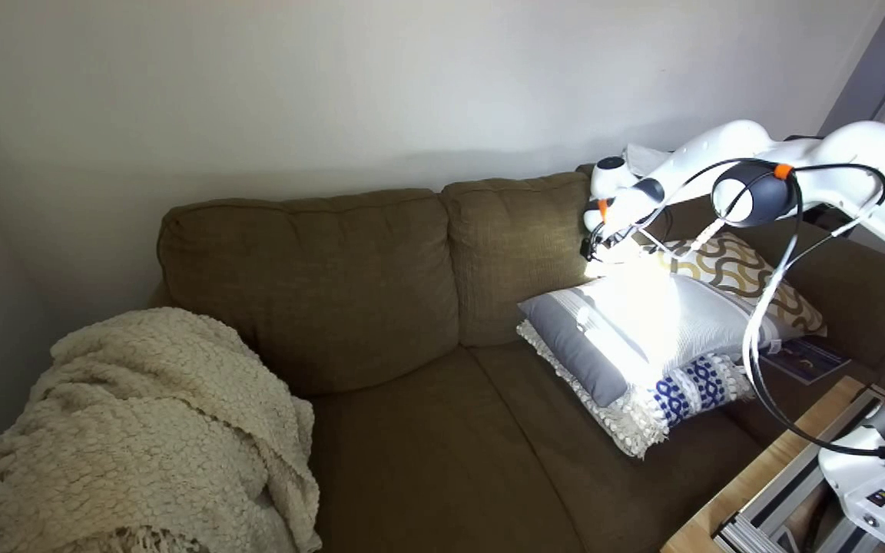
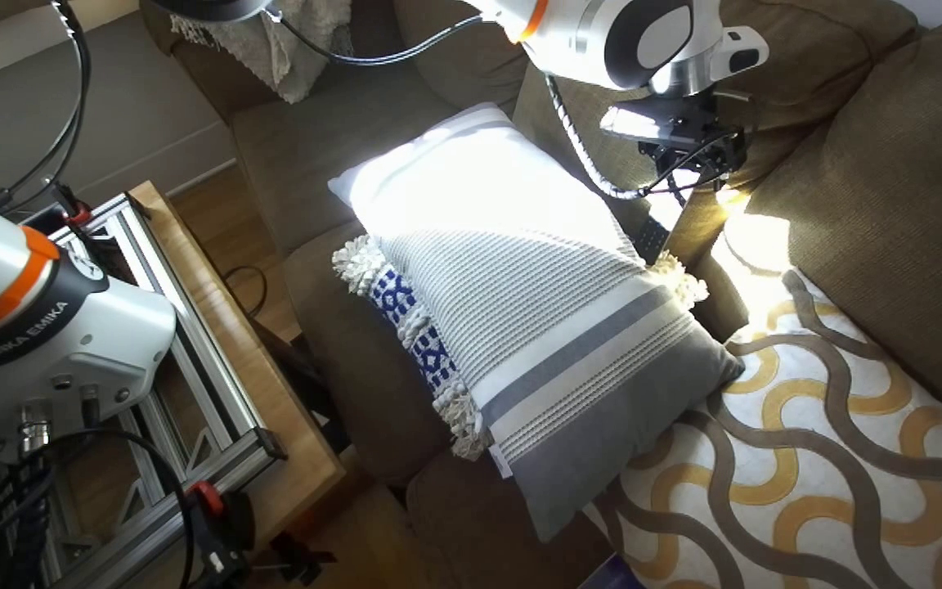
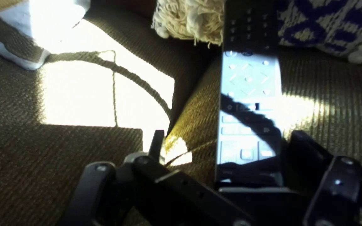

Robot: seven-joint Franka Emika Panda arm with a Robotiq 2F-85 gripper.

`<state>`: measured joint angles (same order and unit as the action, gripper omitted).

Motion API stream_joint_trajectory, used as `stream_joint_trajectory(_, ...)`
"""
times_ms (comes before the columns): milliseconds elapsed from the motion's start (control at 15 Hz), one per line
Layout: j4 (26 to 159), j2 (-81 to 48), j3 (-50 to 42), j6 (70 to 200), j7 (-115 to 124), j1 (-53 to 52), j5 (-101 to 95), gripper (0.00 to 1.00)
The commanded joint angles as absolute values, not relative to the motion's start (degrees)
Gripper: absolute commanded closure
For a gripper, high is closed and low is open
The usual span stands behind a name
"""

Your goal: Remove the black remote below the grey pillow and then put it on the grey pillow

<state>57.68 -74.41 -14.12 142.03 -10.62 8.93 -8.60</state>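
The black remote [image 3: 247, 125] lies lengthwise in the wrist view, brightly lit, its far end against the blue-and-white pillow edge. A dark dotted part of the remote [image 2: 651, 239] shows beside the pillows in an exterior view. The grey pillow [image 1: 711, 315] lies on top of a tasselled blue-and-white pillow; it also shows in an exterior view [image 2: 512, 303]. My gripper [image 3: 231, 139] is open, with the remote between its fingers in the picture. The right finger is close to the remote; the left is apart. I cannot tell the height gap. The gripper [image 2: 700, 192] is past the pillow's back edge.
The blue-and-white pillow [image 2: 422, 335] with tassels is under the grey one. A tan-and-white lattice pillow [image 2: 806, 442] lies beside them. The brown sofa backrest [image 1: 519, 261] is close to the gripper. A cream blanket [image 1: 158, 430] covers the far sofa end.
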Motion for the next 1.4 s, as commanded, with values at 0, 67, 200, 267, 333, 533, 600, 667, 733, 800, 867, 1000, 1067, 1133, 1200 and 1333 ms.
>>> stream_joint_trajectory(0, 59.46, -75.02, -10.99, 147.61, -14.02, 11.05, -7.63, 0.02)
stream_joint_trajectory(67, 60.0, -74.93, -10.42, 148.51, -14.81, 11.39, -7.69, 0.26)
stream_joint_trajectory(200, 60.8, -74.66, -9.23, 149.68, -16.34, 12.19, -7.72, 0.3)
stream_joint_trajectory(267, 61.05, -74.55, -8.74, 149.84, -16.9, 12.48, -7.76, 0.38)
stream_joint_trajectory(333, 61.16, -74.4, -7.96, 149.78, -17.7, 12.89, -7.68, 0.45)
stream_joint_trajectory(533, 61.33, -74.01, -5.68, 148.79, -19.68, 13.93, -7.3, 0.69)
stream_joint_trajectory(600, 61.59, -73.75, -5.4, 148.65, -19.84, 14.02, -7.38, 0.76)
stream_joint_trajectory(667, 62.03, -73.24, -5.74, 148.41, -19.38, 13.82, -7.65, 0.76)
stream_joint_trajectory(733, 63.08, -72.11, -5.96, 148.15, -19.03, 13.56, -7.82, 0.77)
stream_joint_trajectory(800, 63.91, -71.29, -6.41, 148.24, -18.4, 13.23, -8.01, 0.77)
stream_joint_trajectory(867, 64.97, -70.19, -6.68, 148.01, -17.99, 12.94, -8.09, 0.77)
stream_joint_trajectory(1000, 67.71, -67.38, -7.69, 146.95, -16.48, 11.8, -8.41, 0.77)
stream_joint_trajectory(1067, 68.68, -66.2, -8.35, 146.47, -15.75, 11.24, -8.7, 0.77)
stream_joint_trajectory(1133, 70.62, -64.3, -9.43, 146.91, -14.41, 10.13, -9.26, 0.77)
stream_joint_trajectory(1200, 71.8, -62.81, -9.86, 146.81, -14.09, 9.47, -9.47, 0.77)
stream_joint_trajectory(1333, 74.67, -59.32, -10.78, 146.17, -13.88, 7.78, -9.93, 0.77)
